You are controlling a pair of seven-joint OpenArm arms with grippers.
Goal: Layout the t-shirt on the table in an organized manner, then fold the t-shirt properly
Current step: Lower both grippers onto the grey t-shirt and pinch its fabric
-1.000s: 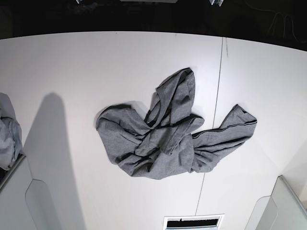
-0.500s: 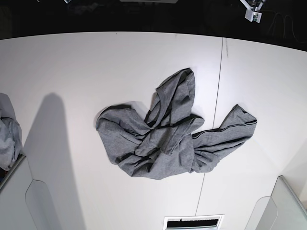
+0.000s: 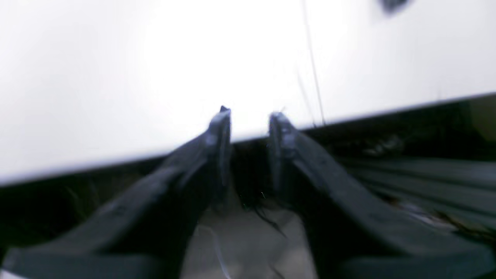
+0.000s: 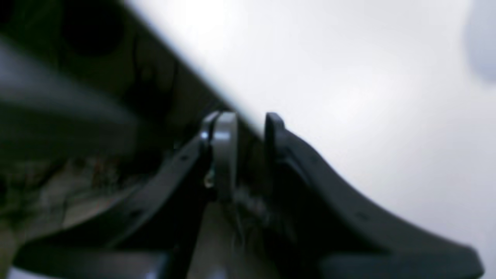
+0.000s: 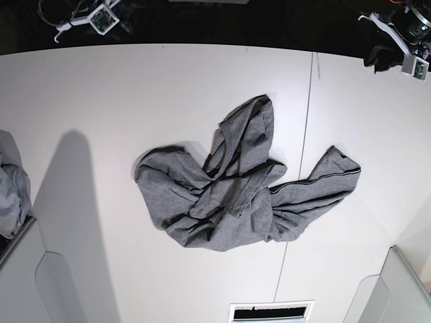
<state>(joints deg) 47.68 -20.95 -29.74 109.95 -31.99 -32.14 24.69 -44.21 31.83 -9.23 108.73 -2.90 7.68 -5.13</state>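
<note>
Still at the approach step — t-shirt (image 5: 239, 195) crumpled mid-table (image 5: 101, 101), untouched, left gripper (image 3: 250, 116) and right gripper (image 4: 242, 120) both parted and empty at the far edge — next, probably reaching in for an edge to spread.

T-shirt crumpled mid-frame on table.
The t-shirt (image 5: 236, 188) lies on the table (image 5: 135, 94), straddling its seam; cloth bundle (image 5: 10, 185) at left edge; bins in both lower corners.

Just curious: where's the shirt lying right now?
In the base view the t-shirt lies crumpled mid-table, one part crossing the thin dark seam.
</note>
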